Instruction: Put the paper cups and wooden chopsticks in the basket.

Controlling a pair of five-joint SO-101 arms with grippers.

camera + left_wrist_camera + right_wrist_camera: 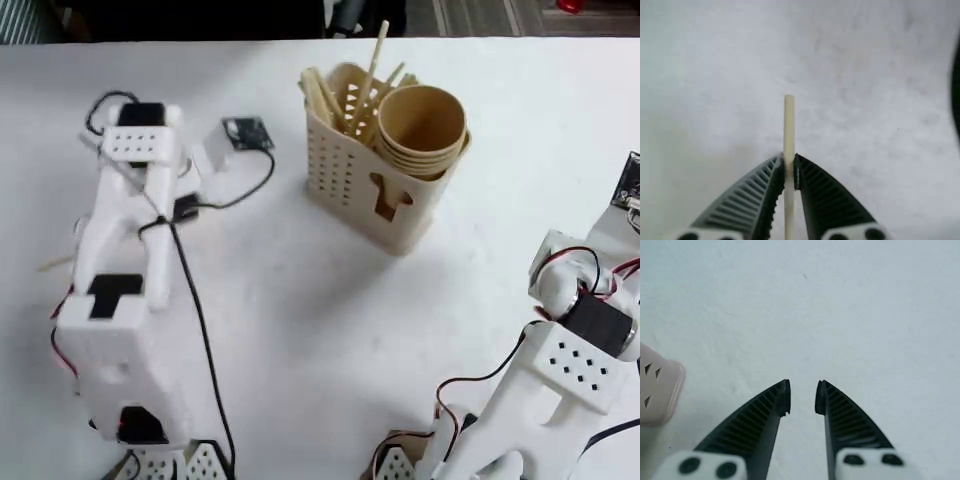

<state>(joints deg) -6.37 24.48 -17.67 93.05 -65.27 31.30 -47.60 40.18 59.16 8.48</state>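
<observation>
One chopstick (789, 125) is clamped in my left fingers (760, 195) over the surface (880, 75). My right fingers (760, 420) hang parted; cups (420, 125) and chopsticks (330, 95) stand in the basket (350, 185).

Near end of chopstick (789, 125) beyond the view's edge; basket (657, 390) mostly outside right wrist view.

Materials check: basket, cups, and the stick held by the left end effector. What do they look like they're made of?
Basket: likely moulded plastic, matte cream, judging by the uniform rows of holes and the rounded corners.
Cups: paper by the look, tan and matte, with thin rims nested in a stack.
Stick in the left end effector: probably bare wood or bamboo, pale and dull, with a flat-cut end. No grain is visible.
</observation>
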